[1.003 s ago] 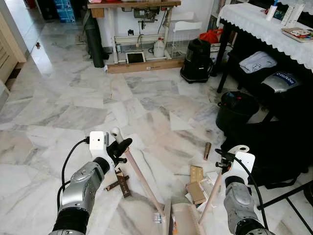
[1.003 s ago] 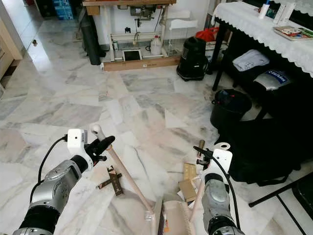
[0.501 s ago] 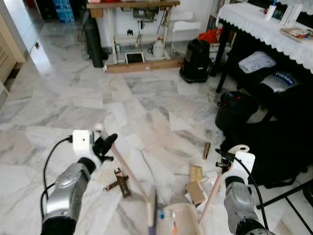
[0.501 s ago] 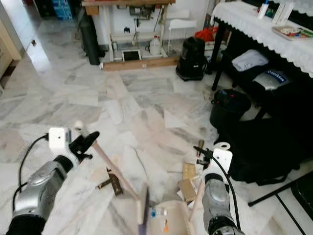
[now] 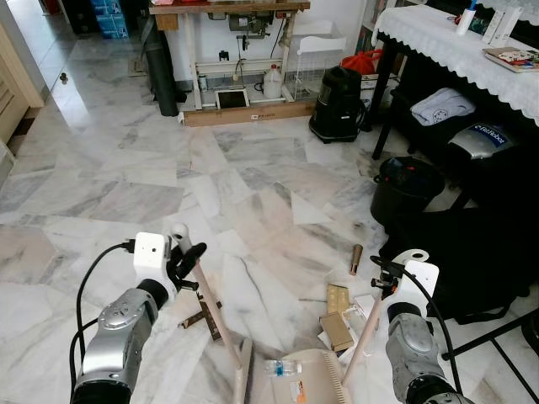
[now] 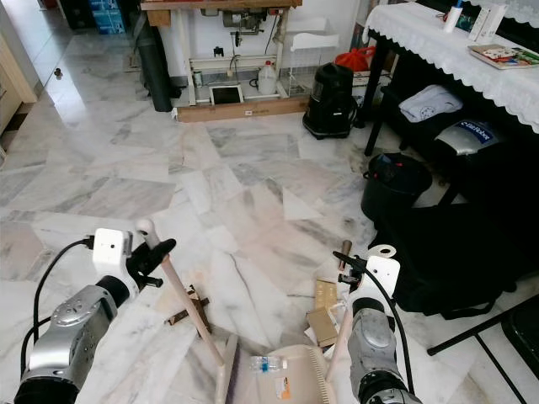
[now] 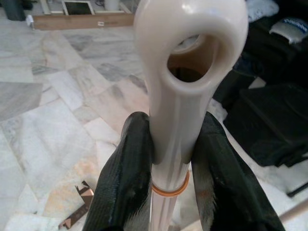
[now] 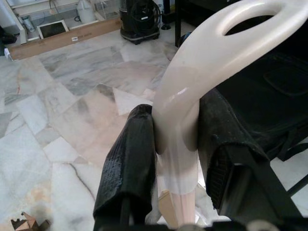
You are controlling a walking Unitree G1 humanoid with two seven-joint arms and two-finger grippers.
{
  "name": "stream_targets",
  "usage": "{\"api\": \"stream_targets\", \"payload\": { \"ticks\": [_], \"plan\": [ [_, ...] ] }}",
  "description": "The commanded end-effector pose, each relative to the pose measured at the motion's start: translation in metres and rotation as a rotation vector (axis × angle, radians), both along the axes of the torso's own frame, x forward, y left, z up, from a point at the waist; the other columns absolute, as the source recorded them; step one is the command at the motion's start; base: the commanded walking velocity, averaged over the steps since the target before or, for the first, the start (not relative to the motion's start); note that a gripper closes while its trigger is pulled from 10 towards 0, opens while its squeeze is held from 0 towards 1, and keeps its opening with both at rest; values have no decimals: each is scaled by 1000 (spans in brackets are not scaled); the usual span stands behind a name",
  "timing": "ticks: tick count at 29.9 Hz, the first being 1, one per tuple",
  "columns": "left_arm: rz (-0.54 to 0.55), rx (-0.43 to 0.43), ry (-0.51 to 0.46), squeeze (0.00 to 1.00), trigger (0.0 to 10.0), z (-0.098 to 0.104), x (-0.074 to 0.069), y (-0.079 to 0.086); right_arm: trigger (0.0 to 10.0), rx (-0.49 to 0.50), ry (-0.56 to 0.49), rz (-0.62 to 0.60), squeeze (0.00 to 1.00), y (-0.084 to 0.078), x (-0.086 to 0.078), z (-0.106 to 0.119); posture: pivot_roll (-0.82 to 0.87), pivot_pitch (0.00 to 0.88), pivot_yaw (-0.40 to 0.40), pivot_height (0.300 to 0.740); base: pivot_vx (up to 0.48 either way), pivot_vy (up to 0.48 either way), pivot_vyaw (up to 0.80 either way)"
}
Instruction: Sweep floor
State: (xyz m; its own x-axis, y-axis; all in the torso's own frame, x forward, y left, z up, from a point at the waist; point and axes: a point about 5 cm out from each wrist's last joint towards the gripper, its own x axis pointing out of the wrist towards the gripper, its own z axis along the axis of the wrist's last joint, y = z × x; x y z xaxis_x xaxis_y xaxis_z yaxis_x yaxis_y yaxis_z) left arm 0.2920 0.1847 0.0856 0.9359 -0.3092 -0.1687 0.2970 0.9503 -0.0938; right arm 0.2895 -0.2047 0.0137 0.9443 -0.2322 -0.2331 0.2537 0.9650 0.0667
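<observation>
1. Dustpan low on marble floor, plastic bottle at its edge
2. Left gripper pinching broom handle; right gripper clamping dustpan handle
3. Cardboard scraps just beside dustpan
4. Black bin farther off

Left gripper: clamped on broom handle.
Right gripper: grips dustpan handle.
Dustpan: holds plastic bottle.
Marble floor: cardboard scraps beside dustpan.
</observation>
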Motion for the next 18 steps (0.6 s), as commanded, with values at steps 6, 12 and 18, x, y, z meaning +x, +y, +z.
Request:
{"api": "stream_targets", "payload": {
  "ticks": [6,12,18],
  "plan": [
    [-37,-33,30,0,10000,-3,1,-10,10000,44,49,-5,0,4,-6,-10,5,0,-2,740,0,0,0],
    [-41,-95,76,0,10000,-4,2,-13,10000,44,49,-6,0,4,-6,-10,6,0,-2,740,0,0,0],
    [-49,-223,153,0,10000,-2,3,-14,10000,47,48,-6,0,5,-5,-9,14,0,-1,740,0,0,0]
  ]
}}
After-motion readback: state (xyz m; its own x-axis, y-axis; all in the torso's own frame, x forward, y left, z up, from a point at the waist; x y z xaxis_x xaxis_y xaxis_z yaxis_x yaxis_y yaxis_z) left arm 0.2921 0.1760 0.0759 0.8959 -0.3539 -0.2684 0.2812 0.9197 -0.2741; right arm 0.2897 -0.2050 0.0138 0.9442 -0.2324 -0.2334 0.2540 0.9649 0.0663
